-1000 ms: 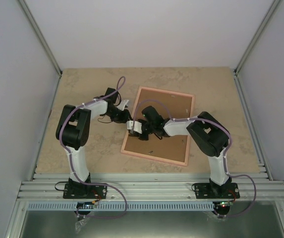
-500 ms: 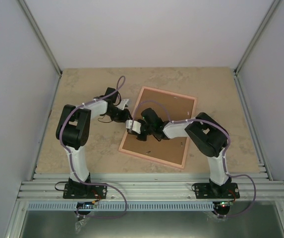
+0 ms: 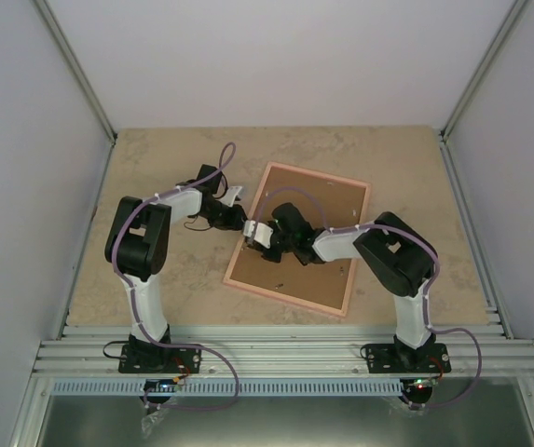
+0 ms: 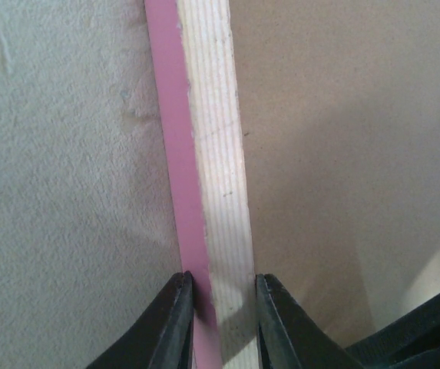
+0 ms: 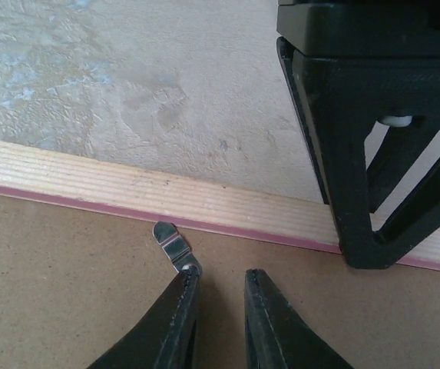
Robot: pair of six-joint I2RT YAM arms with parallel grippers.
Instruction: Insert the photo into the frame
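The pink frame [image 3: 290,298] lies face down on the table, its brown backing board [image 3: 327,200] facing up. My left gripper [image 3: 244,225] is shut across the frame's left rail [image 4: 204,154], one finger on the pink outer side, the other against the pale wood. My right gripper [image 5: 220,280] hovers low over the backing board [image 5: 66,292], jaws a little apart with nothing between them. Its left fingertip touches a small metal tab [image 5: 170,242] beside the rail [image 5: 127,188]. The photo is out of view.
The left gripper's black fingers [image 5: 358,192] stand close to the left of my right gripper, on the same rail. Beige stone-patterned table [image 3: 155,168] surrounds the frame. Grey walls close in the sides and back.
My right gripper has crept slightly right and toward the back; its jaws narrowed and then parted slightly. The frame has shifted a little. The left gripper keeps its hold.
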